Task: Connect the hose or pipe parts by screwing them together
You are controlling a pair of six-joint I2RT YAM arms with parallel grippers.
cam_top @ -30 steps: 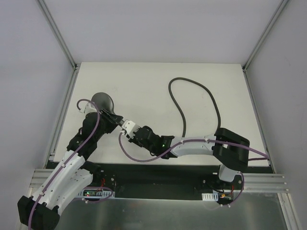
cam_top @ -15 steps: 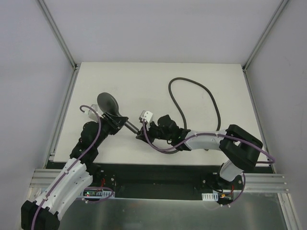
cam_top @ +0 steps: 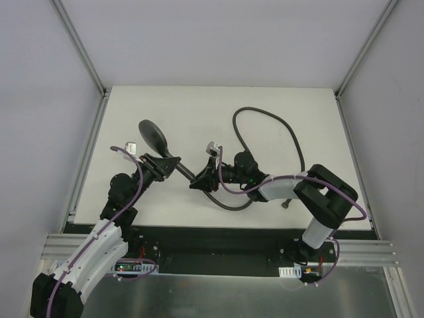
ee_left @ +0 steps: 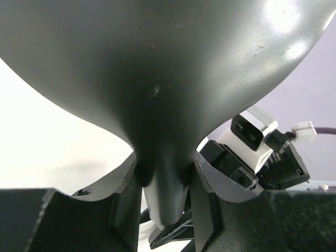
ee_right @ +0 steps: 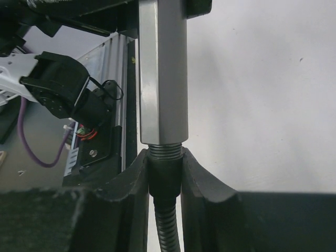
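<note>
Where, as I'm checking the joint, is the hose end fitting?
In the right wrist view, the hose end fitting sits clamped in the right gripper, meeting the tip of the shower head handle.

Smooth glossy dark grey shower head (ee_left: 173,79), ribbed metal hose (ee_right: 167,231), threaded fitting (ee_right: 165,152), matt white table (cam_top: 199,112)

Robotics laboratory test cell: white worktop (cam_top: 199,112) enclosed by plain white panels (cam_top: 218,40) and aluminium frame rails (cam_top: 79,50), arm bases (cam_top: 306,255) bolted alongside.
</note>
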